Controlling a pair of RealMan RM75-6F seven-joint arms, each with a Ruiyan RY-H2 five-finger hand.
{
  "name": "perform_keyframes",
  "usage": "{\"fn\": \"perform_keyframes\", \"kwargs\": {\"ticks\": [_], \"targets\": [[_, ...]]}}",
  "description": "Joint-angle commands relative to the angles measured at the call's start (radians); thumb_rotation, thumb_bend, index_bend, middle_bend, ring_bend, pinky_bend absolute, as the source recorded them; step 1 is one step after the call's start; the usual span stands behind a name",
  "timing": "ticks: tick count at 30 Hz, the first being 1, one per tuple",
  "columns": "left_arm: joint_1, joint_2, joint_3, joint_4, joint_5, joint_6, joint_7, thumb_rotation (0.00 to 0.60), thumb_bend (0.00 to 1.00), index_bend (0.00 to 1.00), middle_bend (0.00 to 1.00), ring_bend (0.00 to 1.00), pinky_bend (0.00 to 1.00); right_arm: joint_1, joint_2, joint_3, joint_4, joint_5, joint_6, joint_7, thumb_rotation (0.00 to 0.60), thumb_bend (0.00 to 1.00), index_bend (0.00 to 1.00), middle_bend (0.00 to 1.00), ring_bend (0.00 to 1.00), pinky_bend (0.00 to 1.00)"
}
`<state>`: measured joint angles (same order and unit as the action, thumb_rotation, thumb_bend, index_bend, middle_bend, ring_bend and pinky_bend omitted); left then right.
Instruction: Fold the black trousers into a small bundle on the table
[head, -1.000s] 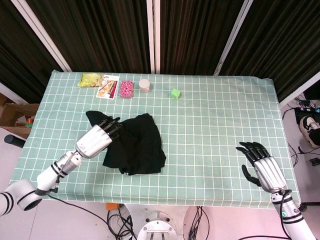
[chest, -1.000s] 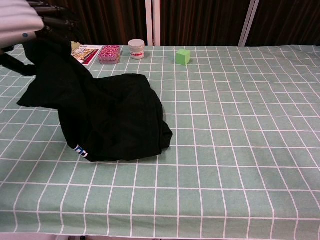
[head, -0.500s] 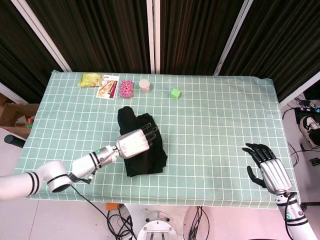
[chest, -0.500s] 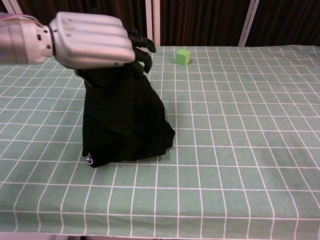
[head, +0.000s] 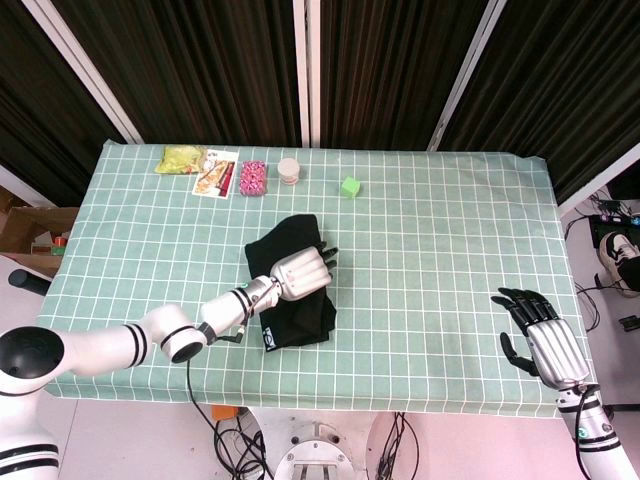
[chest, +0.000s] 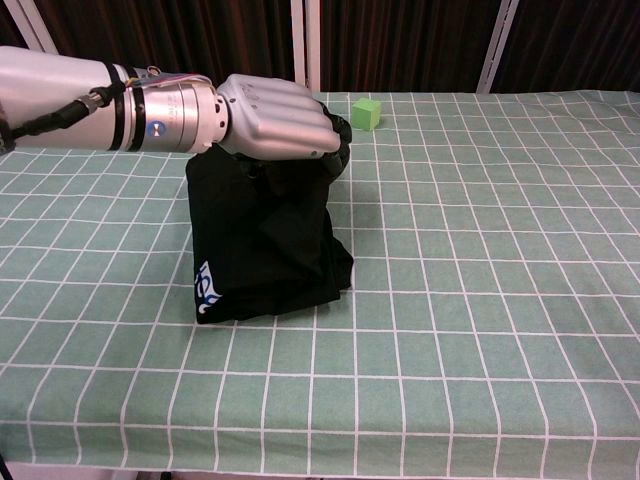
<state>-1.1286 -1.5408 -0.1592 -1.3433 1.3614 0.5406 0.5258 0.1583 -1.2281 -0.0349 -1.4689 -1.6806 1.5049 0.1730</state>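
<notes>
Soft black fabric trousers (head: 290, 285) carry a small blue-and-white printed mark near the lower edge. The flat table covering (head: 430, 250) is pale green with a white grid pattern. The left hand (chest: 275, 117) has a silver shell and black fingers (head: 327, 252). A small cube (chest: 366, 113) is bright green.

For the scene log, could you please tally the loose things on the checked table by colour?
Black: 1, folded black cloth trousers
Green: 2, small green cube, crinkly green snack bag
Pink: 1, pink patterned packet
White: 1, small white jar
Multicoloured: 1, printed card
Total: 6
</notes>
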Motion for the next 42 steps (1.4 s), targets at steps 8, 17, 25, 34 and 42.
{"fn": "perform_keyframes", "kwargs": {"ticks": [8,17,25,34,42], "targets": [[0.019,0.038,0.019,-0.053,-0.133,0.04,0.021,0.6,0.57,0.52,0.24,0.1,0.19,0.007,0.0,0.005,-0.008,-0.001,-0.013,-0.009,0.6,0.48,0.23,0.17,0.13,0.18],[0.106,0.004,-0.032,-0.1,-0.169,0.229,-0.14,0.583,0.09,0.13,0.12,0.08,0.19,0.006,-0.001,0.007,-0.007,-0.001,-0.012,-0.004,0.6,0.48,0.23,0.17,0.13,0.18],[0.25,0.143,-0.008,-0.236,-0.127,0.379,-0.301,0.496,0.07,0.14,0.12,0.08,0.19,0.001,-0.004,0.01,0.014,-0.003,0.002,0.022,0.6,0.48,0.23,0.17,0.13,0.18],[0.24,0.063,0.015,-0.139,-0.221,0.239,-0.398,0.247,0.07,0.19,0.17,0.08,0.18,0.007,-0.019,0.01,0.026,-0.004,-0.011,0.024,0.6,0.48,0.23,0.17,0.13,0.18],[0.163,-0.063,0.025,0.022,-0.291,0.125,-0.333,0.248,0.07,0.19,0.18,0.08,0.18,0.008,-0.018,0.012,0.013,0.002,-0.019,0.009,0.6,0.48,0.23,0.17,0.13,0.18]]}}
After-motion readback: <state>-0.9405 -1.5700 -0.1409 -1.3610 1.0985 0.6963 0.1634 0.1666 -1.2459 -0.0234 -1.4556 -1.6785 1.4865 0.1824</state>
